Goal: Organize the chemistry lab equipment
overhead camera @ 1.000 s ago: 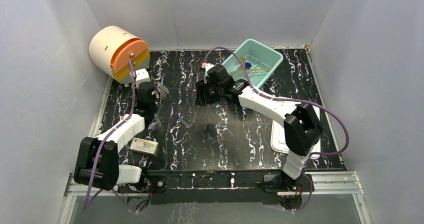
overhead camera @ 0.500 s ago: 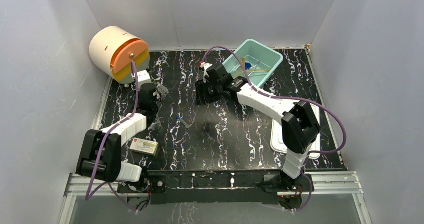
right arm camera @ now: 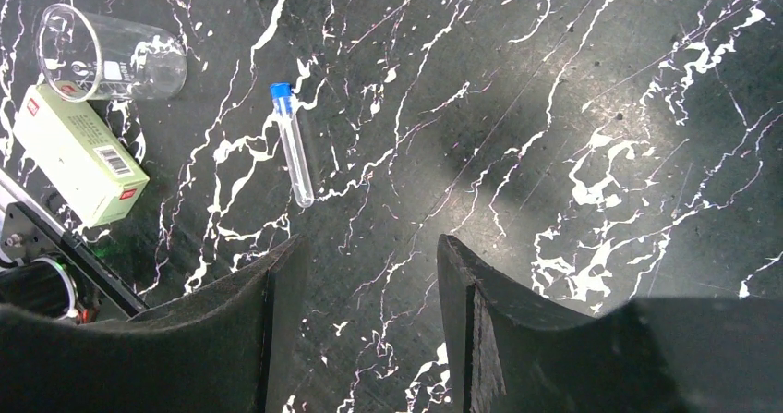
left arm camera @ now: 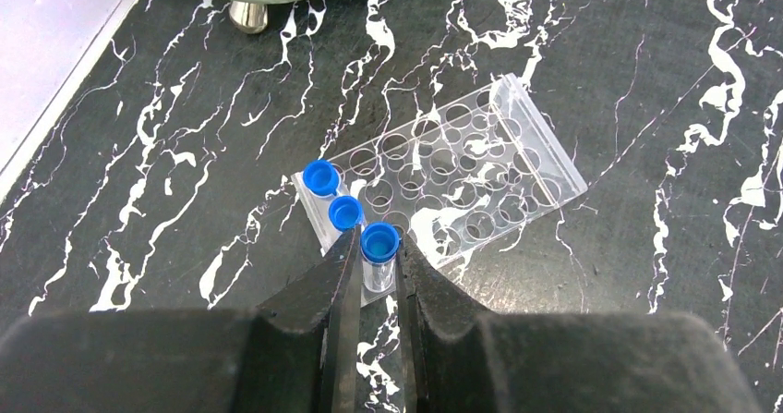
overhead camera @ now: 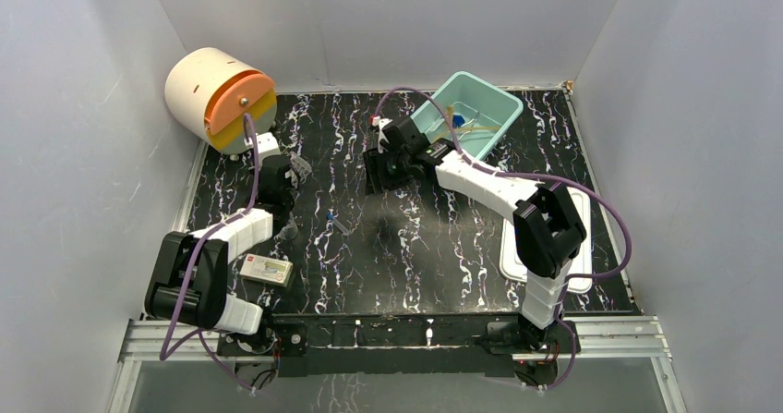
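Observation:
A clear rack (left arm camera: 462,173) with many round holes lies on the black marbled table, and two blue-capped tubes (left arm camera: 320,176) stand in its near-left row. My left gripper (left arm camera: 379,239) is shut on a third blue-capped test tube (left arm camera: 379,245), held upright at the rack's near-left corner beside those two. In the top view the left gripper (overhead camera: 277,175) sits at the rack (overhead camera: 298,164), far left. My right gripper (right arm camera: 367,242) hangs open and empty above the table. Another blue-capped tube (right arm camera: 294,156) lies flat ahead of it, with a glass beaker (right arm camera: 109,54) on its side further left.
A white and orange drum (overhead camera: 220,94) stands at the back left. A teal tub (overhead camera: 466,108) holding tubing sits at the back, right of centre. A flat white lid (overhead camera: 577,237) lies on the right. A small green-white box (overhead camera: 268,270) rests near the left arm's base.
The left arm has edged a little forward toward the rack, still gripping the tube. The right arm's elbow has swung slightly left; its gripper stays open in about the same place.

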### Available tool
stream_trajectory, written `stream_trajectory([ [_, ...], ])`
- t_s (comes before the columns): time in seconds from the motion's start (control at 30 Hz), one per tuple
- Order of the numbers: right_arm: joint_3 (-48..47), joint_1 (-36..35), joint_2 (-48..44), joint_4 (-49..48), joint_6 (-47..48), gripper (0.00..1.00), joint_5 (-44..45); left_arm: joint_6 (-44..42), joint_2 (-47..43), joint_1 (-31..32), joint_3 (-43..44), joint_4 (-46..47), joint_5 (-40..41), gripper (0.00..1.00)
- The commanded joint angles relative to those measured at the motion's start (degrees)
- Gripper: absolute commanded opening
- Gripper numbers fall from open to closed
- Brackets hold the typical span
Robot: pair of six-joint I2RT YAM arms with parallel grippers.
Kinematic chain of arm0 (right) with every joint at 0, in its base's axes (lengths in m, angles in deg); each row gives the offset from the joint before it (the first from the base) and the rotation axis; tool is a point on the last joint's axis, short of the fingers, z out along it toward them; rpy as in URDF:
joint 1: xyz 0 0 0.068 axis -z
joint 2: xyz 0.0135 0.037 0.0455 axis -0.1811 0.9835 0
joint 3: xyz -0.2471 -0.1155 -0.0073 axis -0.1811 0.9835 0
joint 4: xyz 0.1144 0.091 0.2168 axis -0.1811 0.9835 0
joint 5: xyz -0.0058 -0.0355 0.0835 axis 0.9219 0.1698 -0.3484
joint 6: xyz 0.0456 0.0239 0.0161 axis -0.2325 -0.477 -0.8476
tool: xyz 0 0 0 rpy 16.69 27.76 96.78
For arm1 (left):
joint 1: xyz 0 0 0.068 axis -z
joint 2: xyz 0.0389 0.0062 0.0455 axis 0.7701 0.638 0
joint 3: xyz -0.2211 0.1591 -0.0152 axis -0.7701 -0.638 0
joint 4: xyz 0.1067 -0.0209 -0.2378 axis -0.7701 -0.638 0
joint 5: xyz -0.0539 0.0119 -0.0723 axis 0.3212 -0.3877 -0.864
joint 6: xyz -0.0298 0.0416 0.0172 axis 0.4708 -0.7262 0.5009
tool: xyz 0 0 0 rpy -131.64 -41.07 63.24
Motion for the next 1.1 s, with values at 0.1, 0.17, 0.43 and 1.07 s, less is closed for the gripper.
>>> stream_trajectory([
  [0.1,-3.5,1.24,0.01,-0.11,0.72,0.61,-0.82,2.66,-0.33,-0.36,-1.09,1.66,2.62,0.02],
  [0.17,-3.49,1.5,0.0,-0.11,0.7,0.61,-0.91,3.55,-0.21,-0.36,-0.92,0.89,2.78,0.04],
  [0.43,-3.63,2.64,0.29,-0.25,0.61,0.61,-1.26,5.75,0.27,-0.36,-0.85,-1.02,4.81,0.11],
  [1.07,-2.03,3.7,-1.68,-1.08,0.69,0.6,-1.1,9.79,-3.58,-0.36,1.54,-8.42,3.43,0.44],
])
